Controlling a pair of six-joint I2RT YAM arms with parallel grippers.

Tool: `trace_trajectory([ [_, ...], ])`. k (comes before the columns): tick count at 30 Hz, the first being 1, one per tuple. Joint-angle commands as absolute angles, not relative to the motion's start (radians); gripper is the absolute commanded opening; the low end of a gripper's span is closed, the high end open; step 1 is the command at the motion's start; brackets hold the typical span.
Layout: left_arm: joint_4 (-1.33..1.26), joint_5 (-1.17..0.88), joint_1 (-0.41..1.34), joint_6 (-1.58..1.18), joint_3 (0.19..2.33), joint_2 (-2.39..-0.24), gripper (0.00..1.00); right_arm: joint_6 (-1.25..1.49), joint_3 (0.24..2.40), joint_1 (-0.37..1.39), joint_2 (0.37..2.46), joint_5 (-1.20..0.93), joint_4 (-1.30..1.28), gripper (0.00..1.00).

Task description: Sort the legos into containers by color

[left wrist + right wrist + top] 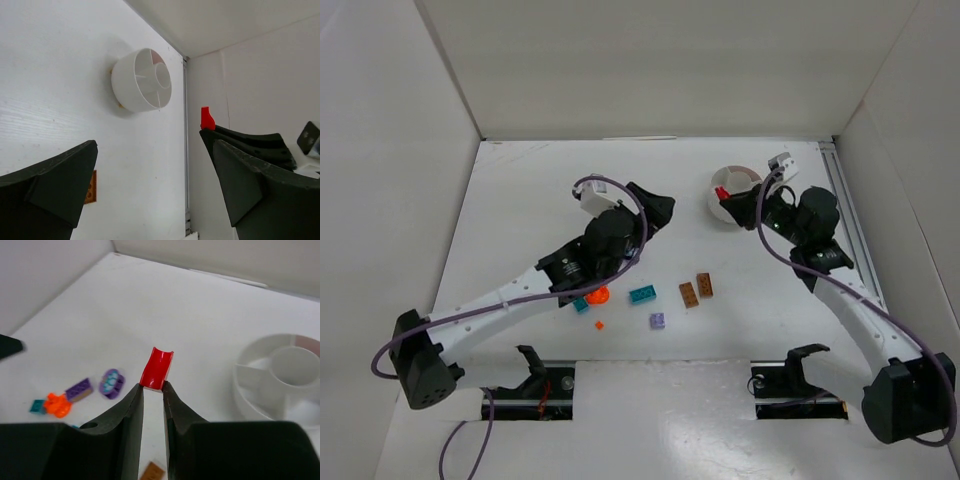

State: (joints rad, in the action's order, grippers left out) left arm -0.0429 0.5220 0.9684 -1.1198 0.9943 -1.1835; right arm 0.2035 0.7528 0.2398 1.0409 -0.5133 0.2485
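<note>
White table (520, 180) boxed in by white walls, with the loose legos in a small scatter near its middle: an orange piece (597, 296), a teal brick (642, 294), a purple one (657, 320) and two brown bricks (696, 290). The step in hand looks like delivery of a red piece. The right gripper (152, 387) is clenched on the curved red piece (157, 367), pinched by its lower end so it stands up beyond the fingertips, just beside the white dish (245, 390) but not yet over a wedge. Next it needs to carry the piece over the rim, pick the right compartment and let go; a reddish tint shows in one far wedge, possibly a brick, though that is too blurred to tell. The left gripper (155, 145) hangs above the table with jaws spread wide, holding nothing
</note>
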Motion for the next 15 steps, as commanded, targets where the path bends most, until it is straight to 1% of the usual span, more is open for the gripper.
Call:
trace_trajectory([
  [1,-0.034,0.508,0.916,-1.010,0.980,-1.095,0.99,0.071,0.813,0.135,1.086,-0.546,0.122,0.00],
  [2,0.006,0.480,0.896,-0.984,0.980,-1.086,0.99,0.030,0.846,0.109,1.113,-0.546,0.073,0.00],
  [3,0.033,0.462,0.846,-0.959,0.989,-1.086,0.99,-0.021,0.886,0.071,1.146,-0.546,-0.031,0.00],
  [4,0.063,0.440,0.813,-0.912,0.989,-1.086,0.99,-0.113,0.975,0.057,1.216,-0.537,-0.087,0.00],
  [5,0.119,0.378,0.737,-0.873,1.024,-1.107,0.99,-0.156,1.018,0.057,1.253,-0.523,-0.125,0.00],
  [6,0.162,0.355,0.736,-0.849,1.025,-1.126,0.99,-0.197,1.064,0.040,1.290,-0.506,-0.168,0.00],
  [7,0.205,0.333,0.653,-0.848,1.061,-1.147,0.99,-0.268,1.153,0.040,1.327,-0.497,-0.239,0.00],
  [8,0.234,0.301,0.611,-0.797,1.078,-1.170,0.99,-0.306,1.204,0.031,1.403,-0.488,-0.273,0.00],
  [9,0.250,0.220,0.573,-0.764,1.089,-1.211,0.99,-0.336,1.256,0.031,1.443,-0.477,-0.320,0.00],
  [10,0.250,0.191,0.518,-0.740,1.098,-1.230,0.99,-0.363,1.303,0.031,1.481,-0.477,-0.375,0.00],
  [11,0.250,0.172,0.503,-0.720,1.098,-1.247,0.99,-0.420,1.400,0.031,1.559,-0.477,-0.414,0.00],
  [14,0.236,0.149,0.483,-0.666,1.098,-1.292,0.99,-0.477,1.524,0.006,1.667,-0.463,-0.519,0.00],
  [15,0.236,0.149,0.483,-0.655,1.107,-1.301,0.99,-0.503,1.595,0.006,1.731,-0.463,-0.537,0.00],
])
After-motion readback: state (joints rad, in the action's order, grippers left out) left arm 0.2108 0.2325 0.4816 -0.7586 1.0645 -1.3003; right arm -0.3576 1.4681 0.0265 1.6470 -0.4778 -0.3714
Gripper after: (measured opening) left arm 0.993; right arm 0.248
